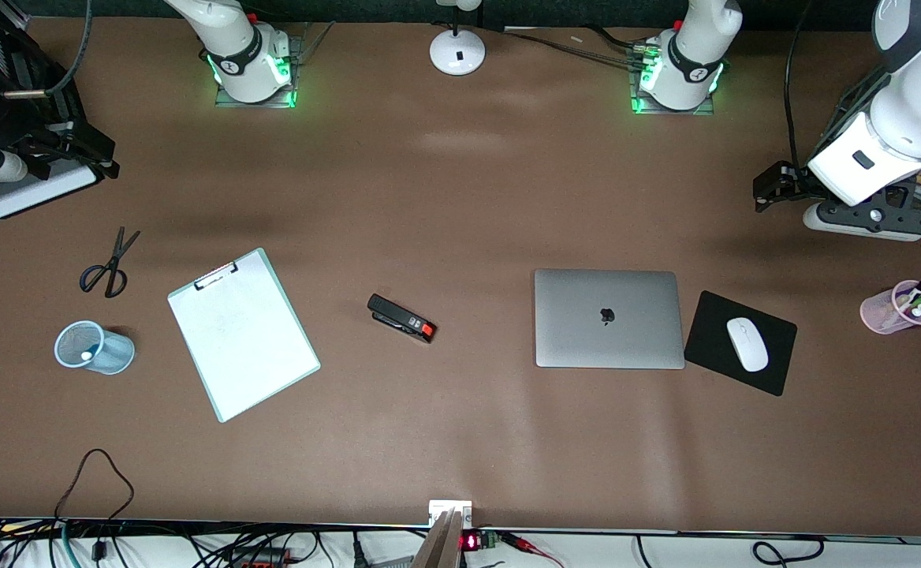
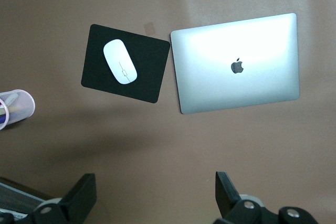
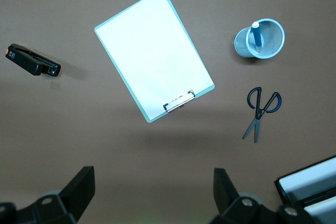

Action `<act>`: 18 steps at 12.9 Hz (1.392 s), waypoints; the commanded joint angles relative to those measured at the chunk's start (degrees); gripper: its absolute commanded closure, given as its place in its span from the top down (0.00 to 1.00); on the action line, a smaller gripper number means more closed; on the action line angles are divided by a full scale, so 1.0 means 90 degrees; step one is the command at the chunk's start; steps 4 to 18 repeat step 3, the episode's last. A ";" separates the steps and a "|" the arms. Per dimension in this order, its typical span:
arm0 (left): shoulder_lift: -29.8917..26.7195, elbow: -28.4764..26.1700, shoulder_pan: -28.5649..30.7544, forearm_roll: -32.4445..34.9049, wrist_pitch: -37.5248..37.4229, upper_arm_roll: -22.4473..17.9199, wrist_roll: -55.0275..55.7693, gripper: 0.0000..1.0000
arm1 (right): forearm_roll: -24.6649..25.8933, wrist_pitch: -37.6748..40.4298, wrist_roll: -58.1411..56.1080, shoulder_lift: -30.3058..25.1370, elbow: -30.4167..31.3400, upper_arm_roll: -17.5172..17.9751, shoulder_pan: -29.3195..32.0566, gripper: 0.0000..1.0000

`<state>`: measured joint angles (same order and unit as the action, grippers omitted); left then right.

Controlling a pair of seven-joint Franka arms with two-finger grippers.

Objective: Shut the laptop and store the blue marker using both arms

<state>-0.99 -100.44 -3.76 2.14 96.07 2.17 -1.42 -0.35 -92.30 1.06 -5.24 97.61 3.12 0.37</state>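
Right hand [image 3: 152,192] hangs open above bare surface [image 1: 460,197] near the clipboard [image 1: 243,334]; blue marker [image 3: 255,35] stands in the blue mesh cup [image 1: 95,347]. Laptop [image 1: 608,319] lies closed beside the mouse pad [image 1: 740,342]; left hand [image 2: 156,195] hangs open over the surface's end.

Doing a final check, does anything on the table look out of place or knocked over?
Nothing stands out: the laptop lies shut and flat, and the blue marker stands in the blue mesh cup.

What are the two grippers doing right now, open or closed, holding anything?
Left gripper: open, holding nothing, up over bare table.
Right gripper: open, holding nothing, up over bare table.
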 commanded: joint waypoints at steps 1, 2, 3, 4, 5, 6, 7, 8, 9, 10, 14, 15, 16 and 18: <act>-0.0017 0.0105 0.0007 -0.0101 -0.0127 -0.0036 -0.0116 1.00 | -0.0117 0.0060 -0.0010 -0.0121 0.0053 -0.0043 -0.0022 1.00; -0.0017 0.0105 0.0007 -0.0101 -0.0127 -0.0036 -0.0116 1.00 | -0.0127 0.0060 -0.0010 -0.0121 0.0053 -0.0034 -0.0012 1.00; -0.0017 0.0105 0.0007 -0.0101 -0.0127 -0.0036 -0.0116 1.00 | -0.0127 0.0060 -0.0010 -0.0131 0.0053 -0.0043 -0.0012 1.00; -0.0017 0.0105 0.0007 -0.0101 -0.0127 -0.0036 -0.0116 1.00 | -0.0127 0.0060 -0.0010 -0.0131 0.0053 -0.0043 -0.0012 1.00; -0.0017 0.0105 0.0007 -0.0101 -0.0127 -0.0036 -0.0116 1.00 | -0.0127 0.0060 -0.0010 -0.0131 0.0053 -0.0043 -0.0012 1.00; -0.0017 0.0105 0.0007 -0.0101 -0.0127 -0.0036 -0.0116 1.00 | -0.0127 0.0060 -0.0010 -0.0131 0.0053 -0.0043 -0.0012 1.00; -0.0017 0.0105 0.0007 -0.0101 -0.0127 -0.0036 -0.0116 1.00 | -0.0127 0.0060 -0.0010 -0.0131 0.0053 -0.0043 -0.0012 1.00; -0.0017 0.0105 0.0007 -0.0101 -0.0127 -0.0036 -0.0116 1.00 | -0.0127 0.0060 -0.0010 -0.0131 0.0053 -0.0043 -0.0012 1.00; -0.0017 0.0105 0.0007 -0.0101 -0.0127 -0.0036 -0.0116 1.00 | -0.0127 0.0060 -0.0010 -0.0131 0.0053 -0.0043 -0.0012 1.00; -0.0017 0.0105 0.0007 -0.0101 -0.0127 -0.0036 -0.0116 1.00 | -0.0127 0.0060 -0.0010 -0.0131 0.0053 -0.0043 -0.0012 1.00; -0.0017 0.0105 0.0007 -0.0101 -0.0127 -0.0036 -0.0116 1.00 | -0.0127 0.0060 -0.0010 -0.0131 0.0053 -0.0043 -0.0012 1.00; -0.0017 0.0105 0.0007 -0.0101 -0.0127 -0.0036 -0.0116 1.00 | -0.0127 0.0060 -0.0010 -0.0131 0.0053 -0.0043 -0.0012 1.00; -0.0017 0.0105 0.0007 -0.0101 -0.0127 -0.0036 -0.0116 1.00 | -0.0127 0.0060 -0.0010 -0.0131 0.0053 -0.0043 -0.0012 1.00; -0.0017 0.0105 0.0007 -0.0101 -0.0127 -0.0036 -0.0116 1.00 | -0.0127 0.0060 -0.0010 -0.0131 0.0053 -0.0043 -0.0012 1.00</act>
